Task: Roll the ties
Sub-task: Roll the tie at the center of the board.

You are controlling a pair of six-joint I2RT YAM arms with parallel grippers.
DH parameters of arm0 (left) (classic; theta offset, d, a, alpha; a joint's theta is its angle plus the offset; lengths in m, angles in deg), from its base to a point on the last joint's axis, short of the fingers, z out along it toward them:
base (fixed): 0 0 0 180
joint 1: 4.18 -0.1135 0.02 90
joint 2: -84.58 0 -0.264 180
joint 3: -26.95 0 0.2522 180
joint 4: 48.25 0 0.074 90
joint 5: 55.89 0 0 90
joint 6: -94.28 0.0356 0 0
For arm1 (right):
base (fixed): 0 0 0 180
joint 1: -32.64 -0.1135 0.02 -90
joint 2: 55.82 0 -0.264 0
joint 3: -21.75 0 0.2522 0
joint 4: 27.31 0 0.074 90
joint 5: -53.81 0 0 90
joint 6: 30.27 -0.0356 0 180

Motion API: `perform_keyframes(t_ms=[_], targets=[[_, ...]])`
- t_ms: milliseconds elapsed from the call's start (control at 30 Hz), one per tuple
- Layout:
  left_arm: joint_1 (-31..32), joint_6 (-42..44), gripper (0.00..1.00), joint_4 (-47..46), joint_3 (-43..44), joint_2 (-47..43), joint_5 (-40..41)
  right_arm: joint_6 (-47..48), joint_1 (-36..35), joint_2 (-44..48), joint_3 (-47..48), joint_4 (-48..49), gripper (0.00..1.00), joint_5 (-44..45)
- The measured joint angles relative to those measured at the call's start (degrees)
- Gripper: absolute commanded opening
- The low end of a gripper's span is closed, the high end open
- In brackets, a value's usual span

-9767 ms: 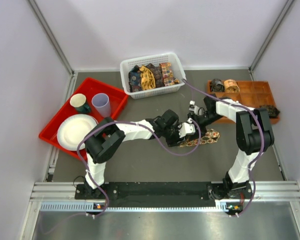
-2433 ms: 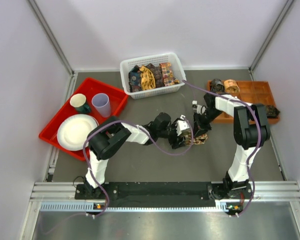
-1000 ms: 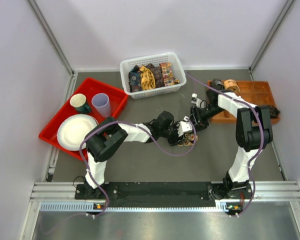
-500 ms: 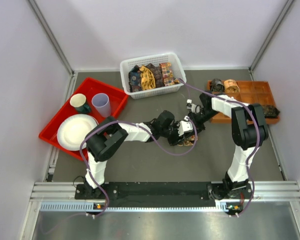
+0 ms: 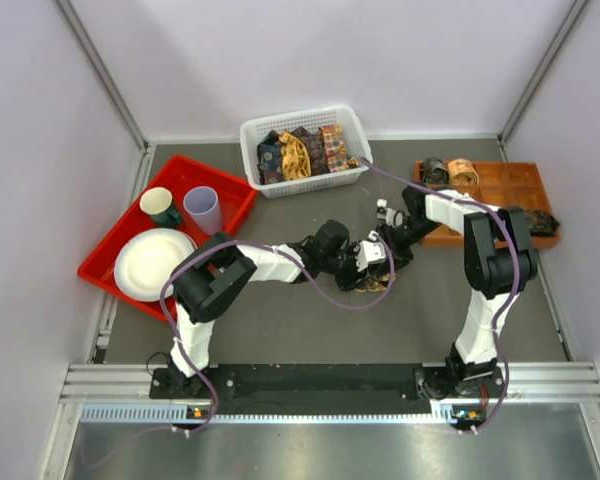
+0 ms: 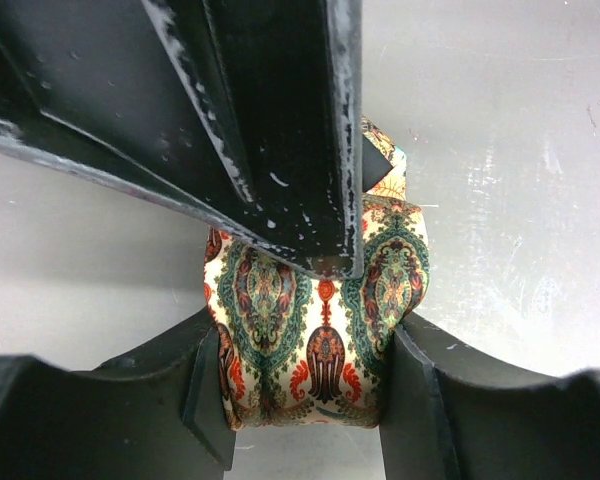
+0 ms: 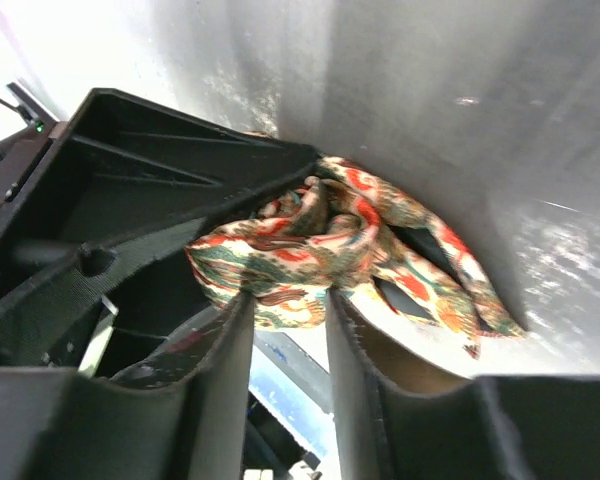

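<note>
At the middle of the grey table (image 5: 280,330), the left gripper (image 6: 305,395) clamps the coiled paisley tie (image 6: 315,290) by its sides. The right gripper (image 7: 287,300) straddles the loose end (image 7: 410,250); whether it bites, I cannot tell. Tuck that end in snugly before either lets go, or the coil may spring open.

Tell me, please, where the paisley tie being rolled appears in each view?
Top external: tie just right of centre.
Left wrist: tie at lower centre, inside the left end effector.
Right wrist: tie bunched at centre.
Shared landmark: the grey table beneath it.
</note>
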Motion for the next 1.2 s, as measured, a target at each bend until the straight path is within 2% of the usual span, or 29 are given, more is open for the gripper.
perform_keyframes(t_ms=[67,200,333,400,433,467,567,767,1200], targets=[[0.0,0.11,0.23,0.0,-0.02,0.0,0.02,0.33,0.68,0.02,0.0,-0.31,0.48,-0.13],[0.02,0.2,0.25,-0.02,-0.04,0.0,0.04,0.24,1.55,0.35,0.0,-0.17,0.49,-0.87],[0.02,0.35,0.28,0.02,-0.04,0.02,0.11,-0.52,1.07,0.39,0.0,0.22,0.45,-1.9],[0.02,0.37,0.31,0.02,-0.04,0.02,0.13,-0.79,0.55,0.31,0.0,0.59,0.25,-2.34],[0.02,0.39,0.36,0.02,-0.04,0.02,0.15,-1.01,0.15,0.13,0.0,0.72,0.15,-2.38],[0.02,0.39,0.4,0.04,-0.04,0.02,0.15,-0.87,-0.2,-0.13,0.0,0.85,0.0,-2.34],[0.04,0.37,0.51,0.04,-0.02,0.02,0.13,-1.22,-0.39,-0.87,0.15,0.57,0.0,-2.14],[-0.04,-0.28,0.66,-0.46,-0.15,0.0,-0.28,-1.16,-0.04,-1.64,0.44,0.04,0.0,-1.16],[-1.22,-4.2,0.7,-10.23,-2.78,1.14,-5.73,-2.08,0.96,-2.32,0.48,-1.44,0.0,3.96]])
